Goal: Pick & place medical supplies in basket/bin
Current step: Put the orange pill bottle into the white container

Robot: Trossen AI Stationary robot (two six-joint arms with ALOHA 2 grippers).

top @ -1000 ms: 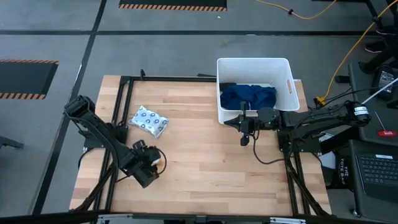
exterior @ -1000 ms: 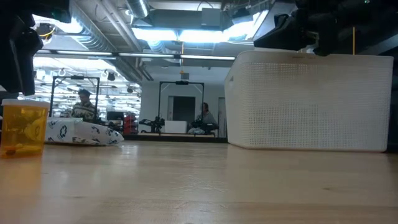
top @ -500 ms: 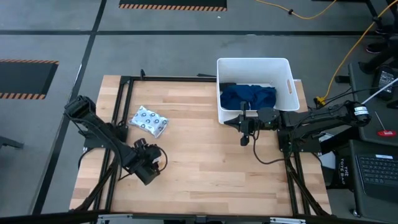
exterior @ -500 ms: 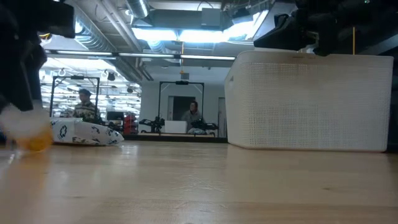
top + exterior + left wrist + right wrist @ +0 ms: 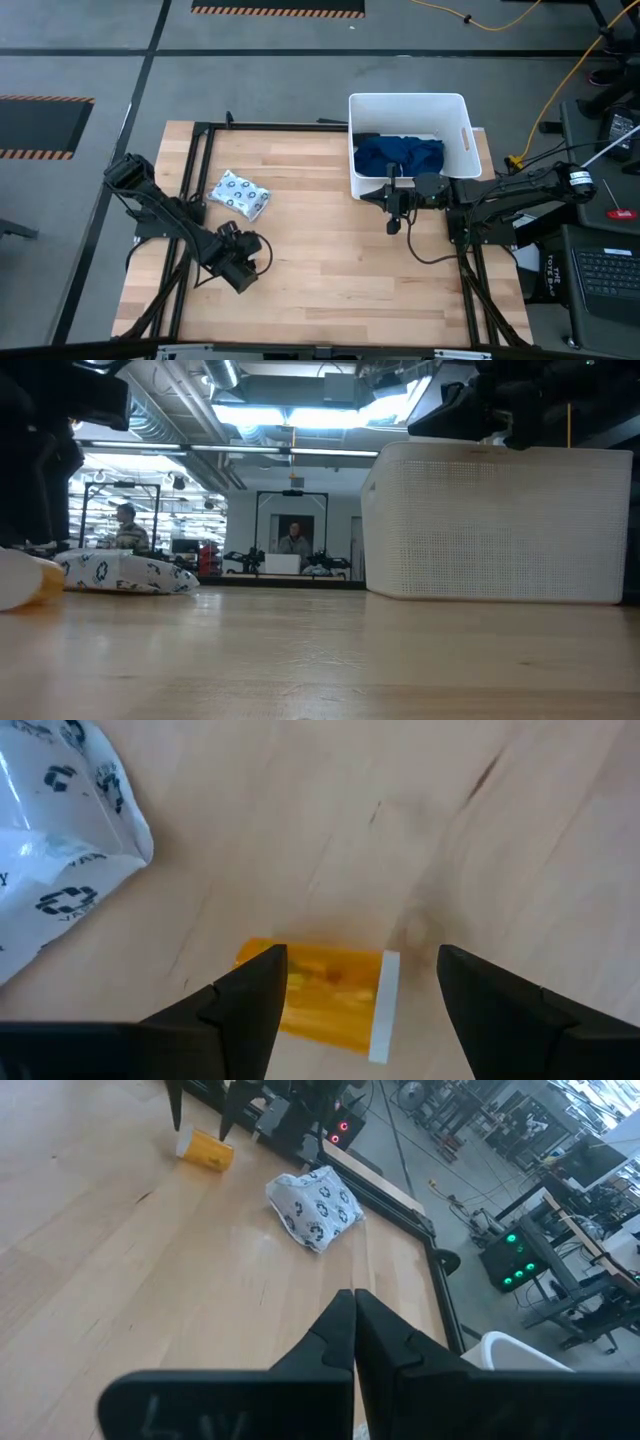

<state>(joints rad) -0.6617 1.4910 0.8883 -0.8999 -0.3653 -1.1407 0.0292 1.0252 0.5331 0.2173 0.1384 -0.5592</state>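
The orange vial with a white cap [image 5: 330, 1003] lies on its side on the wood at the lower middle of my left wrist view, its cap end turned toward the right finger, and my left gripper [image 5: 355, 1010] hangs over it with its fingers part open and the left fingertip over the vial's left end, touching nothing; I judge that a close would meet the vial end to end, along its length. In the high view the same gripper [image 5: 243, 263] sits at the lower left of the table [image 5: 330, 250] and hides the vial completely, which only the wrist camera and the low view, at its far left edge [image 5: 25, 580], give me. The white printed packet [image 5: 238, 194] rests just above and left of it, not yet collected. The dark-blue cloth [image 5: 400, 155] already lies inside the white tub [image 5: 407, 102] at upper right. My right gripper [image 5: 393, 222] waits just below the tub, clenched on nothing.
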